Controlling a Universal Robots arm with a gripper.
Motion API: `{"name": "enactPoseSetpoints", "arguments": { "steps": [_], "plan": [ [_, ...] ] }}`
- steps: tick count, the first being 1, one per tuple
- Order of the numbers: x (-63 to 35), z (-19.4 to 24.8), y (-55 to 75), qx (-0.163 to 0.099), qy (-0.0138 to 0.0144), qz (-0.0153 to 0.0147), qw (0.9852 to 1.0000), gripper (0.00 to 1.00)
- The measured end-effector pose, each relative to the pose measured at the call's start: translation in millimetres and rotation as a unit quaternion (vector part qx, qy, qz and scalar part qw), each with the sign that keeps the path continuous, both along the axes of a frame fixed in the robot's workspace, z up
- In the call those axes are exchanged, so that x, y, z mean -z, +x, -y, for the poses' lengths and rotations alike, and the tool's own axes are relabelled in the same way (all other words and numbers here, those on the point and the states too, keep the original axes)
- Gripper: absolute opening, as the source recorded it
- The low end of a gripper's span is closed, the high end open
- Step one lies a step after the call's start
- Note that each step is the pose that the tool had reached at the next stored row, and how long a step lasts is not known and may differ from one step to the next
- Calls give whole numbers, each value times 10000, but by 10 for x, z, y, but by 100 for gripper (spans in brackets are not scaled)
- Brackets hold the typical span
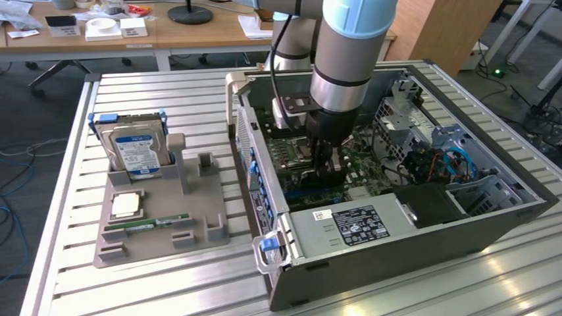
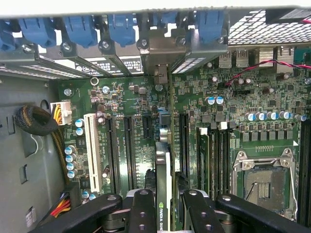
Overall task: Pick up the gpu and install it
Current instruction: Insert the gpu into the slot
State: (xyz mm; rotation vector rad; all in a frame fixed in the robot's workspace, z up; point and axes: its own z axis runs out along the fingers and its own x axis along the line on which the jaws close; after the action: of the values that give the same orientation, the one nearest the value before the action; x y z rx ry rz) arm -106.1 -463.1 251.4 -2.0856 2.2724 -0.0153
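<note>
Gripper (image 2: 164, 206) holds the gpu (image 2: 164, 160) edge-on between its two black fingers (image 2: 142, 211), one finger pressed to each face of the card. The card stands upright over the green motherboard (image 2: 218, 131), in line with the black expansion slots (image 2: 129, 150) and with its far end near the rear slot brackets under the blue retention clips (image 2: 80, 29). A white slot (image 2: 91, 150) lies beside the black ones. The open CPU socket (image 2: 265, 182) sits to one side, a sleeved cable bundle (image 2: 36, 120) to the other.
</note>
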Motion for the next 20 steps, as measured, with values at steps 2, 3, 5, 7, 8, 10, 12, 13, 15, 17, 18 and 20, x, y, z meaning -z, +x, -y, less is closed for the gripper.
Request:
{"name": "enactPoseSetpoints", "arguments": {
  "steps": [2,3,5,7,8,10,12,13,15,17,18,20],
  "plan": [
    [1,0,0,0,0,1,10000,26],
    [1,0,0,0,0,1,10000,26],
    [0,0,0,0,-1,1,10000,26],
    [0,0,0,0,-1,1,10000,26],
    [0,0,0,0,-1,1,10000,26],
    [4,-1,-2,3,4,1,10000,27],
    [1,0,-1,2,0,1,10000,33],
    [1,0,0,1,0,1,10000,39],
    [0,0,0,0,-1,1,10000,45],
    [0,0,0,0,-1,1,10000,51],
    [0,0,0,0,-1,1,10000,51],
    [-10,0,0,0,-3,0,10000,51]
  ]
}}
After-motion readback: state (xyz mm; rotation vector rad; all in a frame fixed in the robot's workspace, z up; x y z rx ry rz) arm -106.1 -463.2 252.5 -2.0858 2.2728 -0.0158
